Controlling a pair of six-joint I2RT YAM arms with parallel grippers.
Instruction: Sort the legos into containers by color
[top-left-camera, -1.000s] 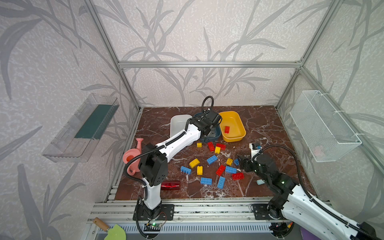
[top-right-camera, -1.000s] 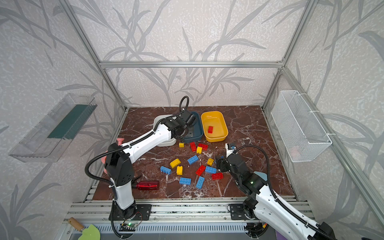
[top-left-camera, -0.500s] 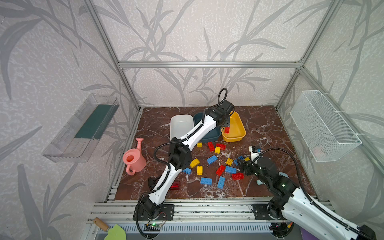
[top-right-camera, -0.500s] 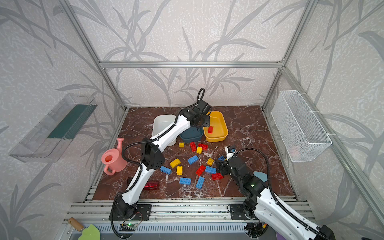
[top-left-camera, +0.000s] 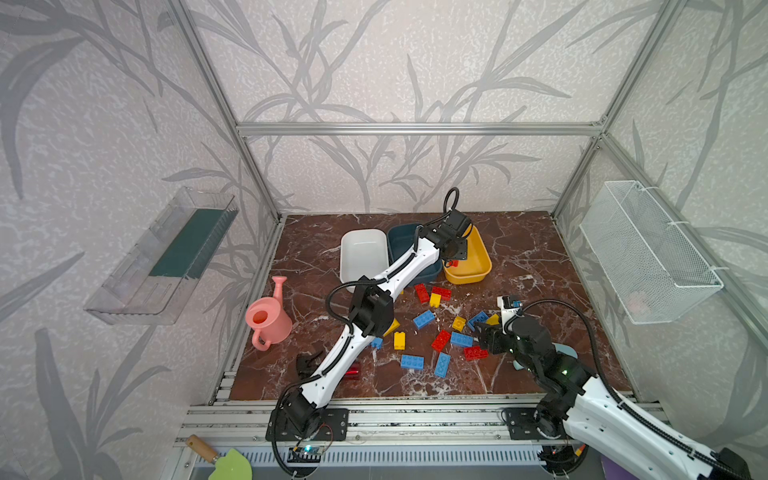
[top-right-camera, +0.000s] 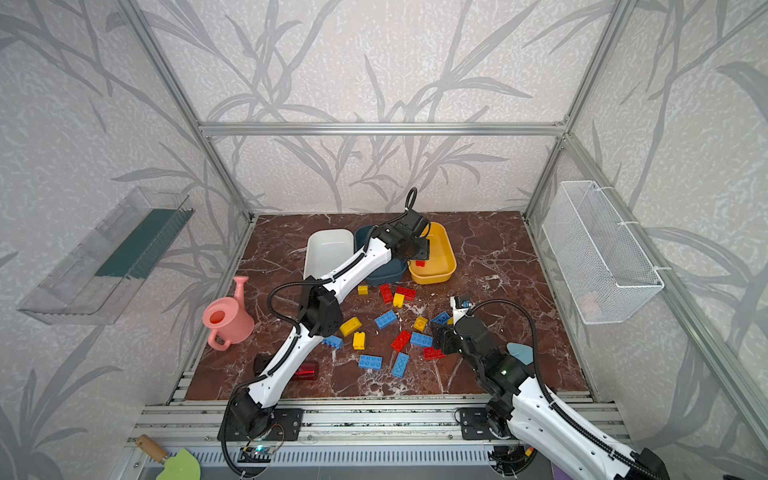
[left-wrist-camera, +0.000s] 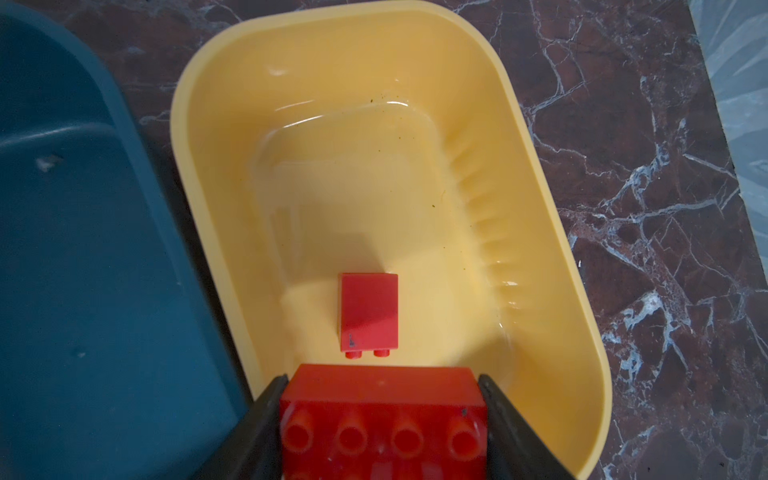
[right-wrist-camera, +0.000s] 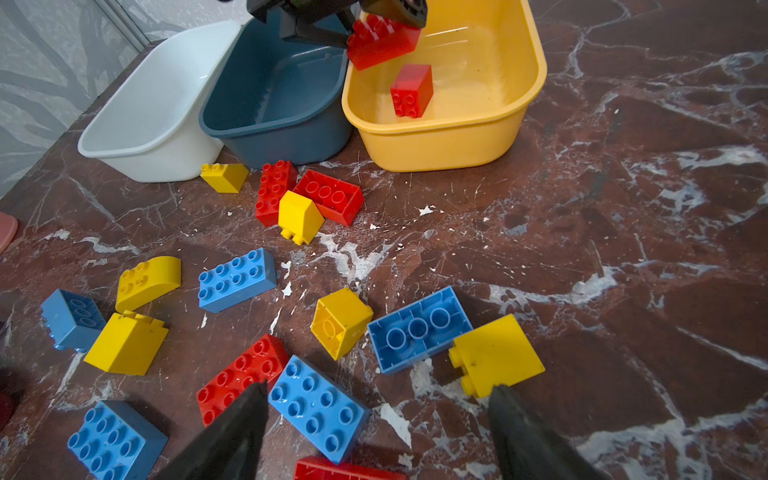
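Note:
My left gripper (left-wrist-camera: 381, 386) is shut on a red lego (left-wrist-camera: 382, 419) and holds it over the near end of the yellow container (left-wrist-camera: 540, 199), just above a small red lego (left-wrist-camera: 369, 311) lying inside. In both top views this left gripper (top-left-camera: 453, 259) (top-right-camera: 419, 259) hangs over the yellow container (top-left-camera: 478, 266), beside the teal container (top-left-camera: 401, 241) and the white container (top-left-camera: 361, 253). My right gripper (right-wrist-camera: 378, 390) (top-left-camera: 482, 334) is open, low over loose legos, with a blue lego (right-wrist-camera: 318, 407) and a yellow lego (right-wrist-camera: 496, 353) between its fingers' reach.
Red, yellow and blue bricks lie scattered on the marble in front of the containers. A pink watering can (top-left-camera: 268, 318) stands at the left, a red bottle (top-left-camera: 353, 370) lies under the left arm, and a light blue scoop (top-left-camera: 565, 353) sits behind the right arm.
My left gripper has swung right with the red lego, from above the teal container to above the yellow one. The right gripper has barely moved.

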